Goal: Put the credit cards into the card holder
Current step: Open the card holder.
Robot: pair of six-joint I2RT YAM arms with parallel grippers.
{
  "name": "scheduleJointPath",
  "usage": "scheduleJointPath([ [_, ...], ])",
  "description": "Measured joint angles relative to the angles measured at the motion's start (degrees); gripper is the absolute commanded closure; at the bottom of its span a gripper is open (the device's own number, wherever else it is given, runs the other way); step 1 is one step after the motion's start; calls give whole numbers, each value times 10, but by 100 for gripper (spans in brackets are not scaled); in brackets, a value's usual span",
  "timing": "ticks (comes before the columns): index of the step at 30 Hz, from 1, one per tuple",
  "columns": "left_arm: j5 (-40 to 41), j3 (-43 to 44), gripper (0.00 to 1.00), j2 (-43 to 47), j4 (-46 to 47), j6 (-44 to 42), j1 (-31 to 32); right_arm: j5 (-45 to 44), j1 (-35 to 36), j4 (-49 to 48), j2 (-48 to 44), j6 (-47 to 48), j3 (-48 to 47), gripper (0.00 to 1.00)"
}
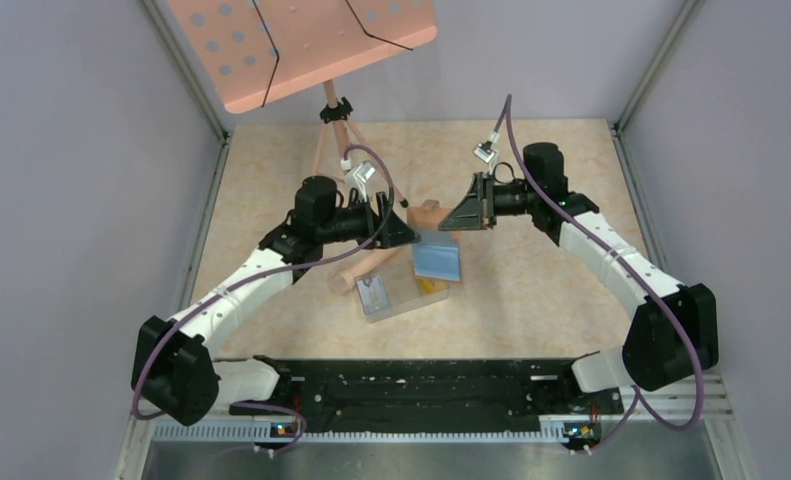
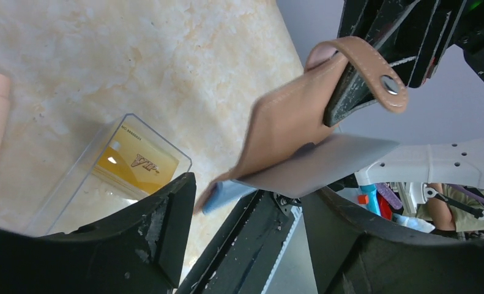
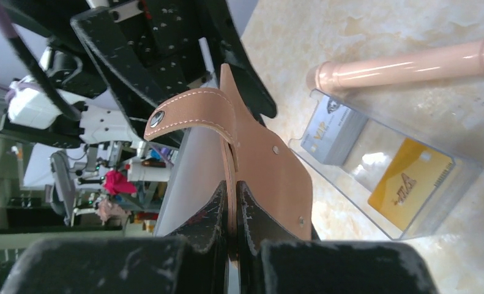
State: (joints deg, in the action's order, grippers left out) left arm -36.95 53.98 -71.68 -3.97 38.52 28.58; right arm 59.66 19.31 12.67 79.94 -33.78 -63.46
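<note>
- Credit cards (image 3: 410, 182): a yellow one and a grey one (image 3: 334, 131) lie in the clear tray (image 3: 374, 153). The tray sits near the middle of the bench (image 1: 551, 280), just beside the pink tube (image 3: 410, 61).
- The card holder's grey-blue plastic sleeve is up off the bench with one edge tucked under the brown flap.
- I see the right tool (image 3: 233, 193) clenched on the card holder, pinching the leather between both fingers and holding it in the air. Its snap strap (image 2: 374, 61) curls over the top.
- I see the left tool (image 2: 251, 190) with its jaws wide apart and the grey-blue sleeve spanning the gap. From my wrist view I cannot tell whether the fingers actually pinch its edges.
</note>
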Motion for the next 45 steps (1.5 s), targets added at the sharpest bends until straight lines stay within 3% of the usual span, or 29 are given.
scheduleJointPath([
  [8,-7,-36,27,-1,82,36,0,60,0,-138,-5,-98,58,100],
  [14,-59,-46,36,-19,181,83,0,83,0,-209,-16,-159,77,100],
  [20,-126,-50,64,-38,263,133,0,90,0,-282,-16,-215,83,100],
  [24,-147,-53,75,-38,286,148,-3,88,0,-296,-16,-225,83,100],
  [27,-149,-57,79,-31,294,152,-5,83,0,-297,-16,-229,83,93],
  [32,-148,-61,100,-16,290,152,-11,69,0,-285,-16,-223,83,79],
  [35,-144,-64,100,-7,273,147,-17,56,0,-260,-16,-203,83,61],
  [38,-130,-65,100,6,236,133,-26,34,-1,-203,-16,-163,76,49],
  [45,-105,-49,100,29,100,63,-38,-9,-26,-100,-26,-87,52,36],
])
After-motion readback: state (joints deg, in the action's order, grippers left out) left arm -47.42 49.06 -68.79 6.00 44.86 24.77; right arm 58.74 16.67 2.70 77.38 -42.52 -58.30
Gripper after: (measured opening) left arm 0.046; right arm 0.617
